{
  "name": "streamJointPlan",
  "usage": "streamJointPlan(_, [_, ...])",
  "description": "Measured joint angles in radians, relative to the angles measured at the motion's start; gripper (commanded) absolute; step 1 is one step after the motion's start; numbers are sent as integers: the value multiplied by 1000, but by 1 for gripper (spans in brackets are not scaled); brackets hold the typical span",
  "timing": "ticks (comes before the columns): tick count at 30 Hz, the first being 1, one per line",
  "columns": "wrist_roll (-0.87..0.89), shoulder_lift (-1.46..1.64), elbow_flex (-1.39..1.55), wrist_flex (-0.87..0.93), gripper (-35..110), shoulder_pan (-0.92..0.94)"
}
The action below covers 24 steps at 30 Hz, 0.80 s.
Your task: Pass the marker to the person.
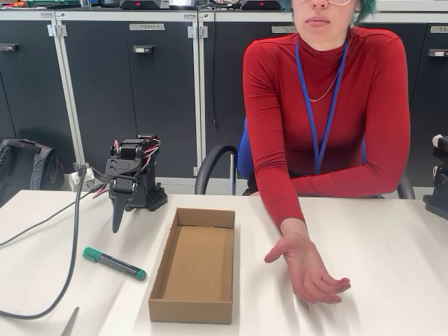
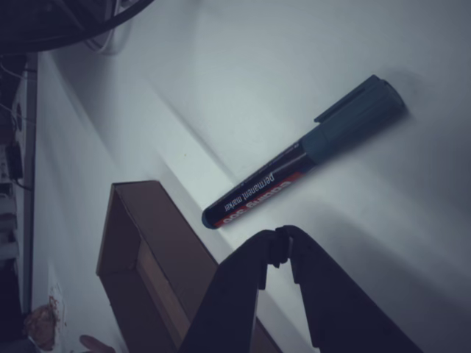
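The marker (image 1: 114,263) lies flat on the white table (image 1: 392,294), dark body with green cap and green end, left of a cardboard box. In the wrist view the marker (image 2: 303,163) lies slantwise above my fingertips. My gripper (image 1: 116,225) hangs folded near the arm's base, behind the marker and apart from it, tips touching and nothing between them; in the wrist view the gripper (image 2: 282,239) is shut. The person (image 1: 325,105) in a red turtleneck with a blue lanyard sits behind the table. Their open hand (image 1: 308,266) rests palm up on the table, right of the box.
An open shallow cardboard box (image 1: 196,264) stands between the marker and the hand. A grey cable (image 1: 70,252) loops across the table's left side. Dark cabinets (image 1: 140,91) line the back wall. A black bag (image 1: 24,164) sits at the far left.
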Motion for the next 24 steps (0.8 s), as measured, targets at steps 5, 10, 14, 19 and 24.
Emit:
streamJointPlan(5, [-212, 0, 0, 124, -5, -23])
streamJointPlan(10, [-342, 0, 0, 150, -5, -25])
streamJointPlan(14, [-322, 0, -9, 147, -5, -28])
streamJointPlan(19, [-299, 0, -84, 249, -5, -55])
streamJointPlan(24, [-273, 0, -299, 425, -5, -80])
